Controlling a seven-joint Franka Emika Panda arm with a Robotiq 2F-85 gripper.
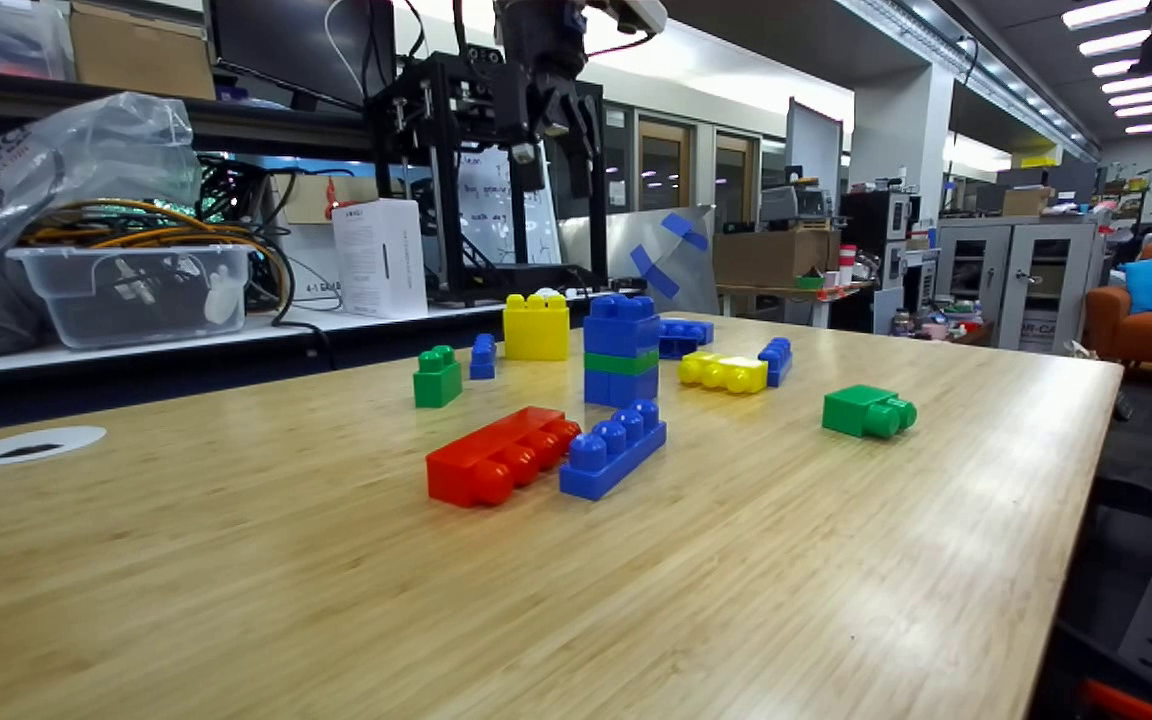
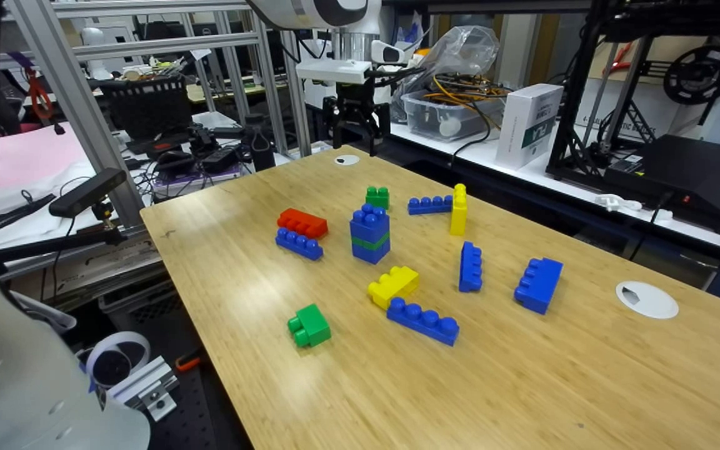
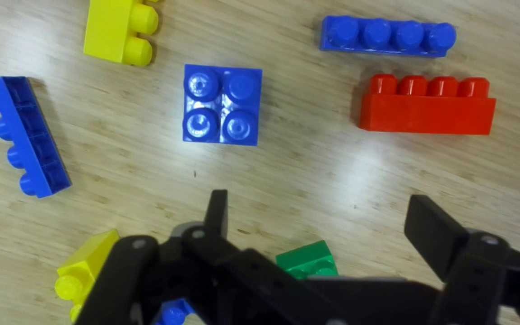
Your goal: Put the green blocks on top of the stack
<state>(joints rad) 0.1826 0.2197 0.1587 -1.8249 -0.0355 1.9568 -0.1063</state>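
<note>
One green block (image 1: 437, 378) stands upright with its studs up, beside the stack; it also shows in an exterior view (image 2: 377, 198). The other green block (image 1: 851, 412) lies on its side, studs sideways, near the table edge, and also shows in an exterior view (image 2: 310, 326). The stack (image 1: 622, 350) is blue with a thin green layer in the middle and blue studs on top (image 2: 370, 234). My gripper (image 2: 355, 145) is open, empty and high above the table. In the wrist view (image 3: 318, 198) the upright green block (image 3: 306, 256) is partly hidden by the gripper; the lying one is out of view.
A red brick (image 2: 302, 222) and a blue brick (image 2: 299, 244) lie beside the stack. A tall yellow block (image 2: 458, 210) stands by another blue brick (image 2: 430, 205). A yellow brick (image 2: 394, 285) and several blue bricks (image 2: 422, 320) lie around. A shelf with a plastic bin (image 1: 136, 290) borders the table.
</note>
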